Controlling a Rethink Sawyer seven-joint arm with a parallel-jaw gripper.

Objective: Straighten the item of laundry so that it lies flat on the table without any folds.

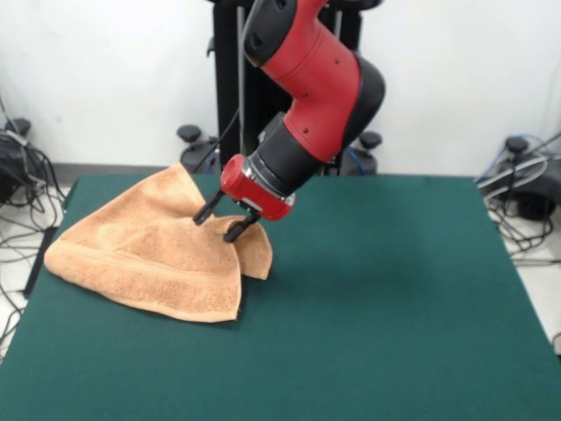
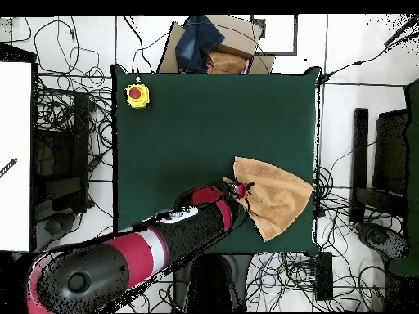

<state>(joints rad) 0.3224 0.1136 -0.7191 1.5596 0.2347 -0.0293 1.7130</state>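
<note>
Opened on a large dark green matte table (image 1: 394,289), backed by a plain white wall (image 1: 105,70), with tangled black cables (image 1: 22,175) on the floor at either side. Spotted the peach-orange terry hand towel (image 1: 140,250) on the picture's left half of that table in the front view, one corner reaching up to the far edge. Not flat at all: doubled over on itself, with a woven band running along the near border and a small flap poking out on the picture's right, under the claw. Caught the red and black robot arm (image 1: 316,79) slanting down from above, with its black two-fingered gripper (image 1: 224,221) low over the folded part of the towel. Read the black fingers (image 1: 208,212) as spread apart, nothing pinched between them. Could not tell whether the tips actually touched the cloth.

Switched to the overhead view. Picked out the same table (image 2: 204,131) and the towel (image 2: 278,200), close to the table's right edge and on the robot's side. Found the arm (image 2: 139,253) stretching up from the bottom left, the gripper (image 2: 238,190) at the towel's left corner. Noted a small yellow box with a red button (image 2: 137,96) well apart, on the far left corner. Saw a brown cardboard box (image 2: 233,49) and a dark blue cloth (image 2: 199,41) beyond the far edge.
</note>
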